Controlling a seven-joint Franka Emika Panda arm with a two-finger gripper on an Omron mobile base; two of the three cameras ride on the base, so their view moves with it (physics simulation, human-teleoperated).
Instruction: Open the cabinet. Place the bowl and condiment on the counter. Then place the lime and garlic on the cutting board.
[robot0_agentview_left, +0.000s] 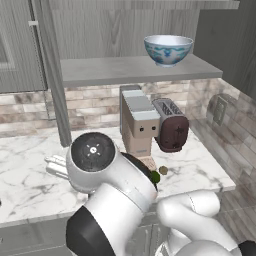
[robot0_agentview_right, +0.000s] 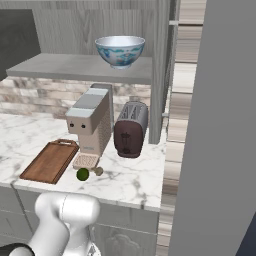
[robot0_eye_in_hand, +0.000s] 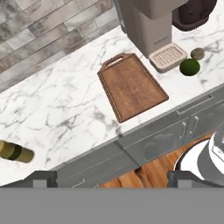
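Gripper (robot0_eye_in_hand: 112, 177) jaws wide apart, empty. Bowl (robot0_agentview_left: 168, 49) up on the cabinet shelf (robot0_agentview_left: 135, 69), well above the tool. Judging it rigid, glazed, slippery, breakable; pinch one rim wall, fingers inside and outside

We see the counter (robot0_eye_in_hand: 65, 100) as polished white marble with grey veins and a smooth pale edge. The cutting board (robot0_eye_in_hand: 131, 87) near its front edge looks like matt brown wood with visible grain. The cabinet (robot0_agentview_left: 125, 30) and its shelf (robot0_agentview_left: 130, 70) show a flat grey wood-grain finish. The bowl (robot0_agentview_left: 168, 49) on the shelf looks like glossy glazed ceramic, white inside. The lime (robot0_eye_in_hand: 190, 67) has a slightly shiny green skin, the garlic (robot0_eye_in_hand: 197, 53) a dull brownish one. The toaster (robot0_agentview_right: 131, 129) has a dark satin body, the coffee machine (robot0_agentview_right: 91, 120) matt beige plastic. The backsplash (robot0_eye_in_hand: 39, 30) is rough grey brick. The condiment (robot0_eye_in_hand: 15, 152) looks like smooth glass.
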